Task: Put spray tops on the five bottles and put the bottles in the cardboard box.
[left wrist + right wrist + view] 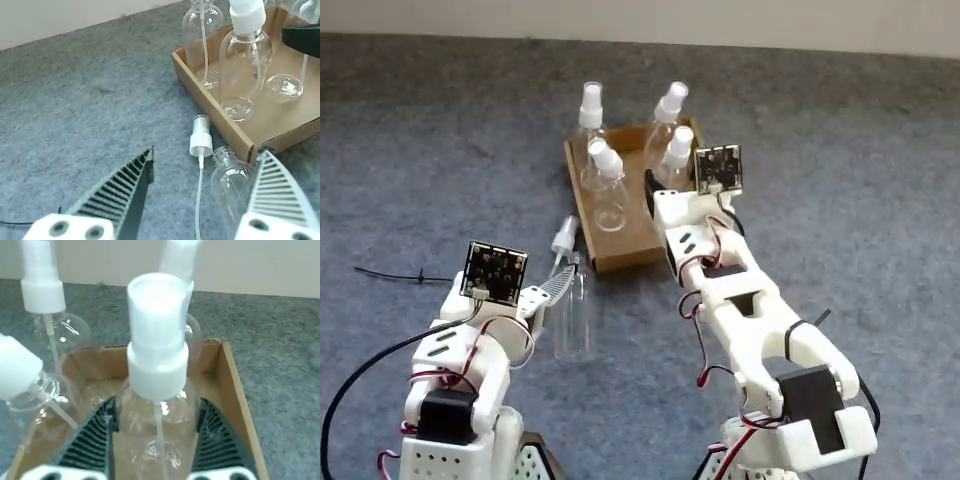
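— What's nearest you?

— In the lower left of the high view, my left gripper (207,155) is hovering low with its fingers spread wide. The uncapped bottle (231,180) is resting between them, close against one finger. The loose spray top (201,142) is lying on the covering just beside its neck. I'm judging this is the last bottle needing a top, which is why it's sitting outside the box.

— And the other arm?

— My right gripper (157,412) is hanging over the cardboard box (625,240) at frame centre. Its fingers are pressing both sides of a topped bottle (160,440) and holding it upright, probably so it's settling on its base without tipping its neighbours. A second topped bottle (608,190) is standing near it in the box. A third bottle (591,112) and a fourth bottle (669,105) are standing at the far end, though I'm unable to tell whether the fourth is inside the wall.

— The surroundings?

— The bench (440,150) is wearing a grey carpet-like cloth. A black cable tie (395,273) is lying at the left, and a pale wall (620,15) is running along the top.
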